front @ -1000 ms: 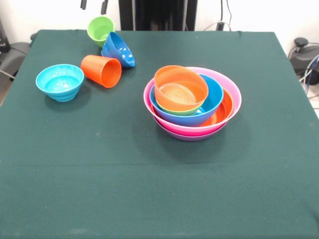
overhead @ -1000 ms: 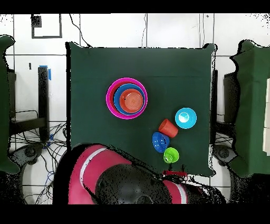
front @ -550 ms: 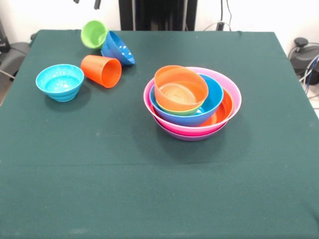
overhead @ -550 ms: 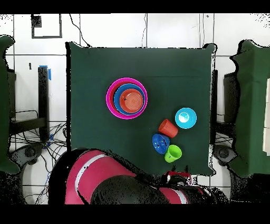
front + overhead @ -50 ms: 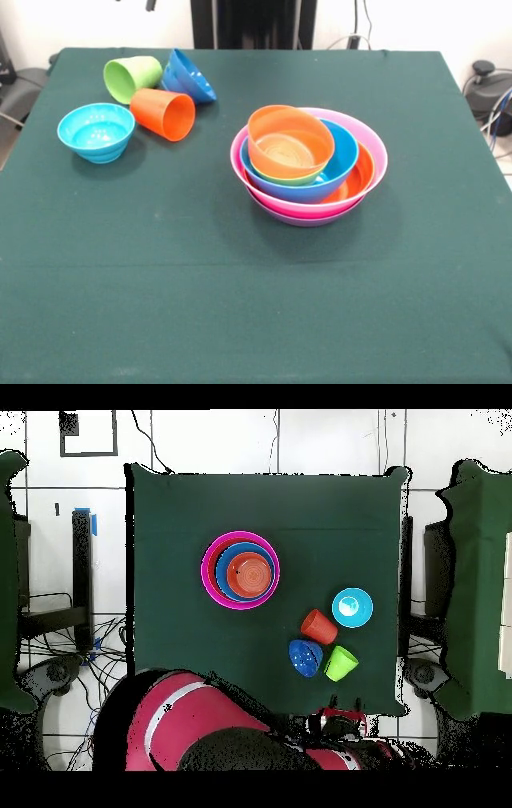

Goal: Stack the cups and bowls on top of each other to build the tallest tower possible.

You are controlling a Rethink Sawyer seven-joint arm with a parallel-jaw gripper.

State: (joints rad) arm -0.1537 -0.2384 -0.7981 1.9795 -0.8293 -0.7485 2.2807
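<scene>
Now the green cup (image 5: 132, 77) lies on its side on the table (image 5: 256, 304), with its mouth facing the left edge of the front view. A second ago it stood upright beside the dark blue bowl (image 5: 190, 78). Half a second ago it was tipping. So it has fallen over and rolled a little away from that bowl. It now rests just beside the orange cup (image 5: 164, 114), which also lies on its side.

The gripper (image 5: 150, 4) shows only as a small dark tip at the top edge of the front view, above the cups. I cannot tell if it is wide or narrow. It has pulled up higher than before and holds nothing that I can see.

The tower (image 5: 308, 164) has not moved. It sits right of the middle of the table, with an orange bowl (image 5: 290, 142) on top. The light blue bowl (image 5: 96, 131) sits apart at the left.

I think the green cup was knocked, not picked up. No piece got added, so the tower is no taller. Both cups lie flat now and will likely be harder to grab.
</scene>
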